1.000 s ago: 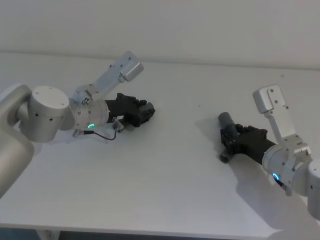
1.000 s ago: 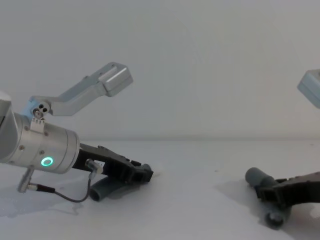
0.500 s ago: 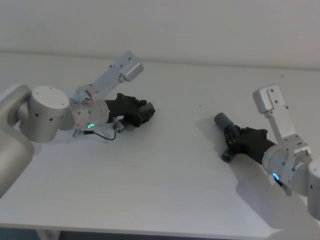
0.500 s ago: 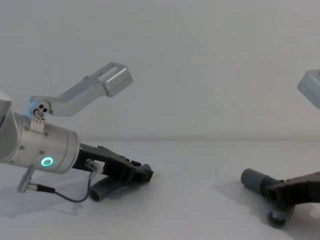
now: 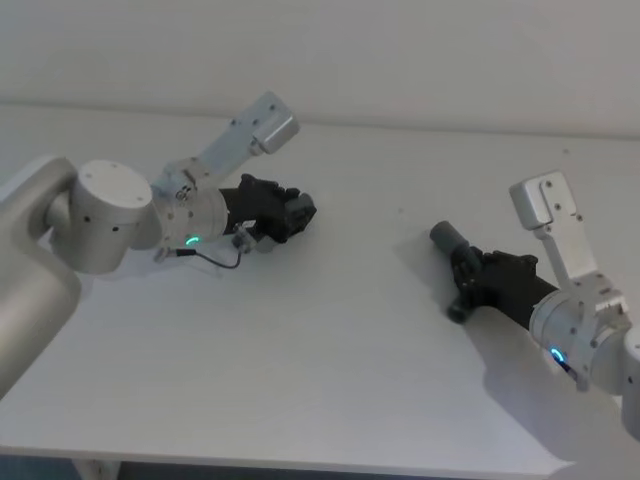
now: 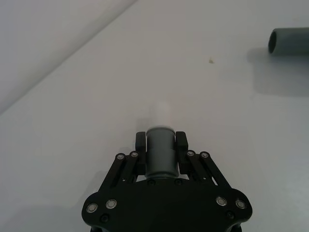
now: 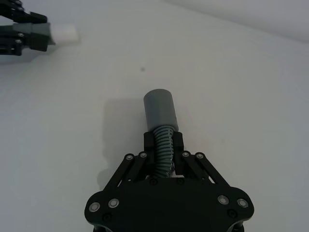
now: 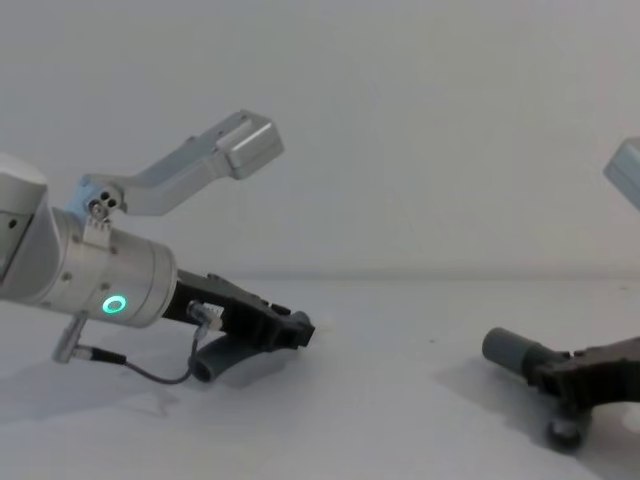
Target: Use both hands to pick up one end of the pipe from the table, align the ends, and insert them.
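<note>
Left tool point(image 5: 298, 212): is clenching the left hose piece point(image 8: 222, 355) at its smooth end, with one finger pressing on each side.
Left cuff point(image 6: 160, 153): is sitting between the fingers, its end poking out just past the fingertips.
Left hose piece, free end: is hanging below the tool in the chest view, dipping low toward the surface point(image 5: 330, 350); whether it is touching cannot be told.
Right tool point(image 5: 462, 283): is grasping the right hose piece point(image 7: 163, 147) on its ribbed body, just behind the wider end.
Right cuff point(image 7: 161, 110): is sticking out beyond the fingertips, angling up off the surface, pointing toward the robot's left and casting a shadow.
Right hose piece, other end: is drooping under the tool, very close to the surface.
Spacing: the two tools are holding their pieces well apart, one at each side of the surface.
</note>
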Motion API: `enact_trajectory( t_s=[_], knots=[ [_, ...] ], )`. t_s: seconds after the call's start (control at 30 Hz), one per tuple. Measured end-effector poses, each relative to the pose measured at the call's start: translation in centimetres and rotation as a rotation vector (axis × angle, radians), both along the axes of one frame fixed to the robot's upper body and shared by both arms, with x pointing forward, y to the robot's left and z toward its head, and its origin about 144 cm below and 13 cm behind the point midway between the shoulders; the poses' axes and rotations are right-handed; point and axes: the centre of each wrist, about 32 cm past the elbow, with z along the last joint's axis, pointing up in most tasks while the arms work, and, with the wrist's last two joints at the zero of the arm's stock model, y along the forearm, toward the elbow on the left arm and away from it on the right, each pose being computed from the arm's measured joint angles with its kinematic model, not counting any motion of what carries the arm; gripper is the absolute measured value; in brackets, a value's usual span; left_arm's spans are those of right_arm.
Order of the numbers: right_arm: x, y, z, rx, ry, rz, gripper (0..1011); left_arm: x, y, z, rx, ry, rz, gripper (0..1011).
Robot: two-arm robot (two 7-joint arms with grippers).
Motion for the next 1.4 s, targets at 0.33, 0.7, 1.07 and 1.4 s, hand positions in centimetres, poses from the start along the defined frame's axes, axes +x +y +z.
enact_trajectory(
  t_s=[0.33, 0.7, 1.07, 1.4],
  knots=[
    [0.2, -1.4, 0.1, 0.001, -0.117, 0.084, 205, 0.4, -1.0, 1.6, 0.051, -0.077, -0.021, 351],
    [0.7, -4.1, 0.4, -0.004, -0.233, 0.234, 203, 1.1, -0.7, 3.0, 0.065, -0.152, -0.131, 351],
    [1.2, -7.3, 0.5, -0.006, -0.311, 0.399, 203, 2.0, 0.6, 3.8, 0.043, -0.183, -0.272, 351],
    [1.7, -10.3, 0.6, -0.016, -0.364, 0.562, 202, 2.8, 2.0, 4.4, 0.014, -0.189, -0.421, 351]
  ],
)
